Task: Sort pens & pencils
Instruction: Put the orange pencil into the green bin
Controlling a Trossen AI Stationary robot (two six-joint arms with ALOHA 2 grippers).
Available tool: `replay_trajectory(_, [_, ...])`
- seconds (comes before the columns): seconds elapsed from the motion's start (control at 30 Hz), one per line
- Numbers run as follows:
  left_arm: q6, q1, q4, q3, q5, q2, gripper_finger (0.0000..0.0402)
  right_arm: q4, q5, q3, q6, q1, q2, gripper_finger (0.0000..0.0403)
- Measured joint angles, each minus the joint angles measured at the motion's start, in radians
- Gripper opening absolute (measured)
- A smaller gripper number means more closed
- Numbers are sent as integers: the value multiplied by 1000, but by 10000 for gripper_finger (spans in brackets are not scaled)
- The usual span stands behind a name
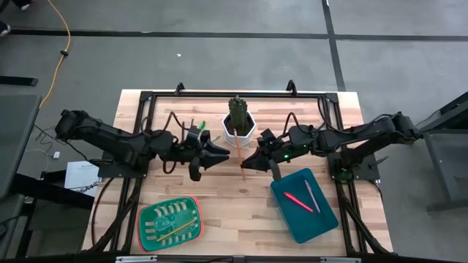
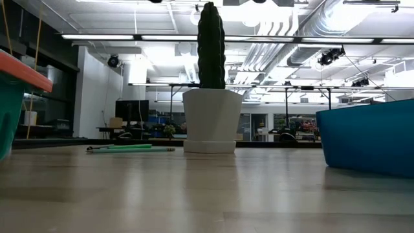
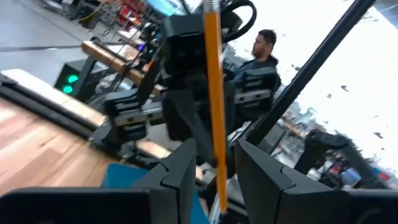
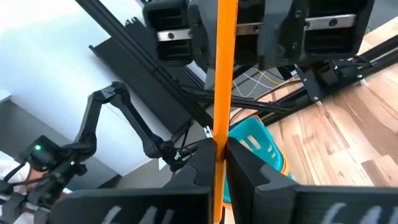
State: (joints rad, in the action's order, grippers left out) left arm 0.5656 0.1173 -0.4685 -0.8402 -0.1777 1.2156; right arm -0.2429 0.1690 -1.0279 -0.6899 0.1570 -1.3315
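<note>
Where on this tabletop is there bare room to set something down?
Bare wood lies between the green tray and the blue bin, along the near edge, and behind the cactus pot. It is crowded mid-table: the right hand, shut on an orange pencil, faces the left hand in front of the pot.

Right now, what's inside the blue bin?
In the blue bin the high view shows a pink-red pen and a pale grey pen, lying apart on its floor. The low view shows only the bin's outer wall, contents hidden.
</note>
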Motion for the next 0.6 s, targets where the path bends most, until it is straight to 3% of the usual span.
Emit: replay_trajectory(0.6, [-8, 0, -117, 0, 9, 46, 99, -12, 0, 0, -2, 0, -11, 5])
